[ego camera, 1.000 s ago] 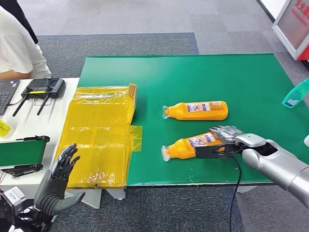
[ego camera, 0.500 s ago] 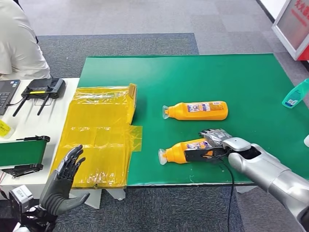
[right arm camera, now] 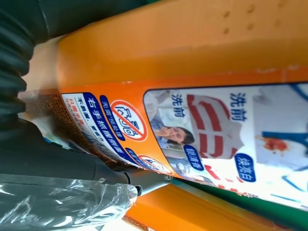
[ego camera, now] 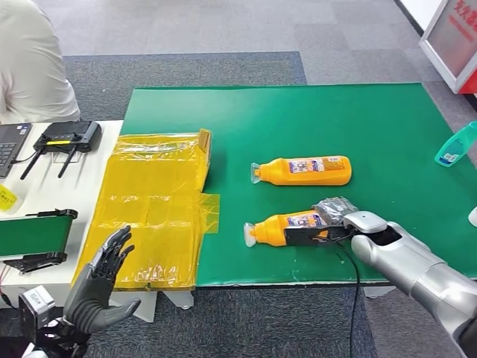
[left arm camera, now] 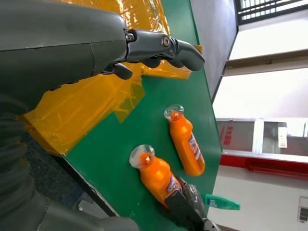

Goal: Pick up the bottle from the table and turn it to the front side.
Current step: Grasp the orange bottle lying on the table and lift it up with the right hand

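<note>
Two glossy orange plastic bottles lie flat; the right robot hand grips the nearer bottle, the left robot hand spread wide.

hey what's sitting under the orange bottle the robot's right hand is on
The green table mat lies under the nearer orange plastic bottle, which lies on its side. The right hand covers the bottle's base end, so whatever is beneath that part is hidden.

two orange plastic bottles with blue-white-red labels, flat green table mat, crinkly yellow plastic sheet, teal spray bottle, grey carpet floor, silver right arm
</note>
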